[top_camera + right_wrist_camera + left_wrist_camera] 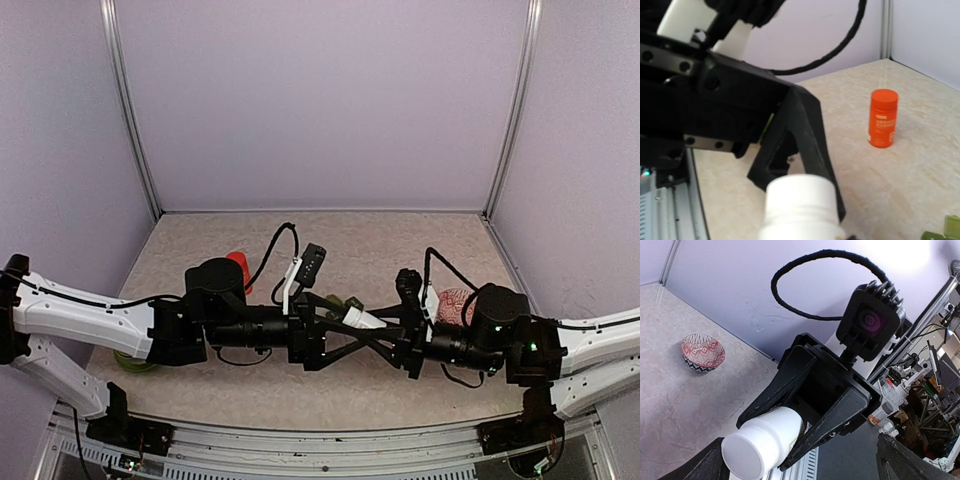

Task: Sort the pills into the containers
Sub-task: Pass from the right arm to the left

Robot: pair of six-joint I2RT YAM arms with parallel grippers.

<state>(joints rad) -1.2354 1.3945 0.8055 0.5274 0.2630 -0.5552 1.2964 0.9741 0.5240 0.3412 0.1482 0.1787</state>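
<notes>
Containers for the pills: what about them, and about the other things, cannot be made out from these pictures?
- The containers: right wrist view, cut by the bottom corner; top view, mostly hidden by the arms. Lids unclear.
- No pills seen; the white bottle is opaque.
- The lime-green bowl: top view, largely under the left arm.
- The patterned bowl: left wrist view, contents too small.

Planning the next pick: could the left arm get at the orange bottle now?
Probably yes: the left pincer is open, holding nothing, and the orange bottle stands upright, alone, just behind that arm.
</notes>
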